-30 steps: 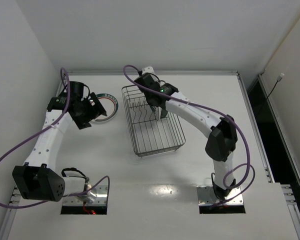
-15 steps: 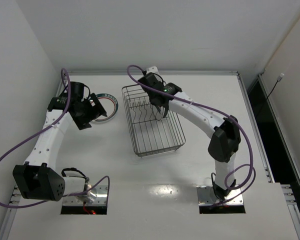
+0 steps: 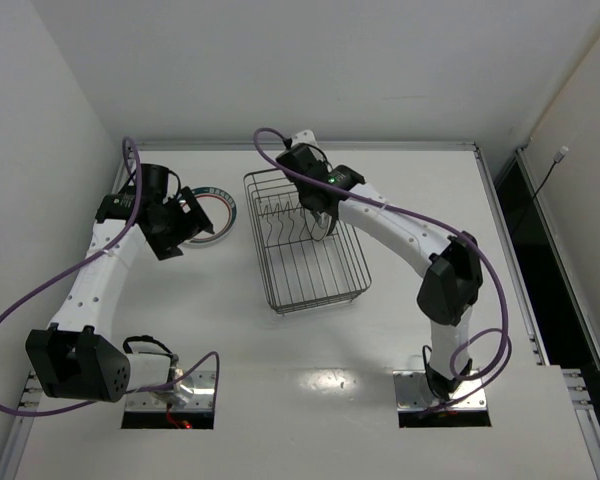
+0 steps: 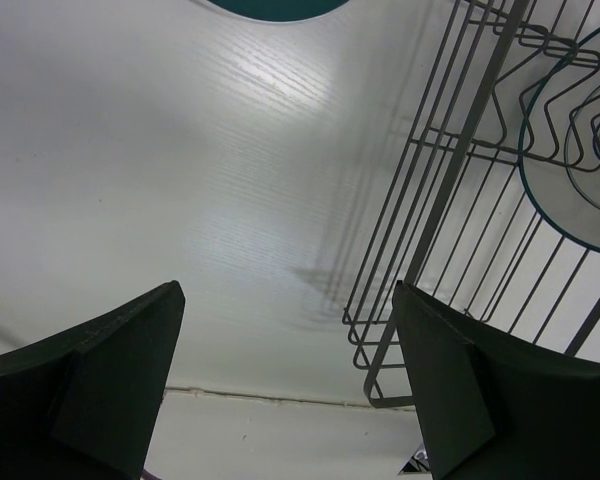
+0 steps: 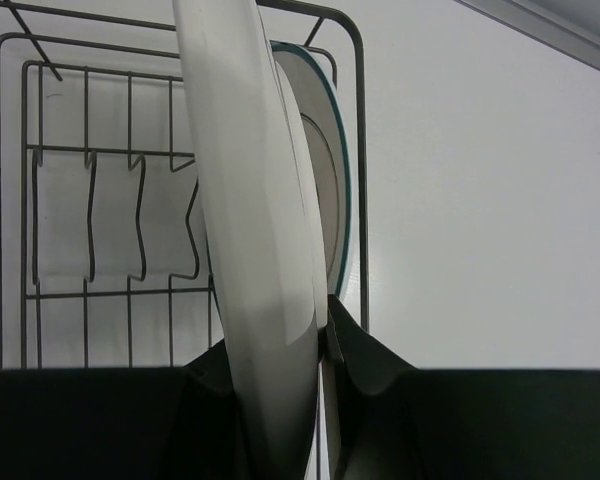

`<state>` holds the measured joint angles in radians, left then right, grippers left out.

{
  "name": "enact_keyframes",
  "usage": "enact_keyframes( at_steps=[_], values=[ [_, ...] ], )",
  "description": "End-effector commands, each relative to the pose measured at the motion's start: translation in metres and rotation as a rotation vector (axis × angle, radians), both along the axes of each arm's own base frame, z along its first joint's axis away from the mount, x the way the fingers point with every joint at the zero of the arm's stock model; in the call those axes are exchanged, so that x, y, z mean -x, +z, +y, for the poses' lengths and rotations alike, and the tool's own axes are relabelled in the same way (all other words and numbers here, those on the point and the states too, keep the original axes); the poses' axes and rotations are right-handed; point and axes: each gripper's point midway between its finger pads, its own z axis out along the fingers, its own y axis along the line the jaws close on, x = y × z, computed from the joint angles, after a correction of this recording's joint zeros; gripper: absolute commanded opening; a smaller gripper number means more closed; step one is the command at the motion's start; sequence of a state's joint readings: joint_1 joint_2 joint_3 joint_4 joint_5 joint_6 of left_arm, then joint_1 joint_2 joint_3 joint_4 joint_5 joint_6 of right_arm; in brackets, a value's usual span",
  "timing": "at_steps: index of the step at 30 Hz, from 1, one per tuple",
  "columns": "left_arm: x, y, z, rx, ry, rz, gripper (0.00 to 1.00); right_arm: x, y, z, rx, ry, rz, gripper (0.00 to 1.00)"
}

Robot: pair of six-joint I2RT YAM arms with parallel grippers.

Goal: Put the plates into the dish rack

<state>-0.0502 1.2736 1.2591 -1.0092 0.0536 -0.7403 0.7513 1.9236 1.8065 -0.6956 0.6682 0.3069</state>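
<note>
Dish rack [image 3: 305, 245] mid-table w/ a teal-rimmed plate [image 5: 337, 170] standing on edge inside, by a side wire. R gripper [image 5: 298, 345] pinches a white plate [image 5: 250, 200] upright just beside it, over the rack; can't tell if seated. L gripper [image 4: 285, 300] spread wide over table [image 4: 180, 180] beside rack, near 2nd teal-rimmed plate [image 3: 223, 212] lying flat.

The left gripper [image 4: 285, 295] hangs with its two dark fingers [image 4: 110, 380] wide apart over the bare white table [image 4: 180, 150], a teal plate edge [image 4: 270, 8] at the top and the wire rack [image 4: 455, 180] on the right holding an upright teal-rimmed plate [image 4: 580, 130].
</note>
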Motion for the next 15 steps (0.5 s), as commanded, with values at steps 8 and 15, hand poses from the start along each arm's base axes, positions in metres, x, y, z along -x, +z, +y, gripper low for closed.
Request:
enact_keyframes(
  at_steps=[8,15],
  values=[
    [0.006,-0.002,0.010,-0.030,0.011,0.009,0.83,-0.011,-0.039,0.025,0.012,0.020,0.070,0.00],
    [0.008,-0.010,0.012,-0.017,0.011,0.016,0.83,-0.003,-0.063,0.037,-0.099,0.056,0.199,0.00]
  ],
)
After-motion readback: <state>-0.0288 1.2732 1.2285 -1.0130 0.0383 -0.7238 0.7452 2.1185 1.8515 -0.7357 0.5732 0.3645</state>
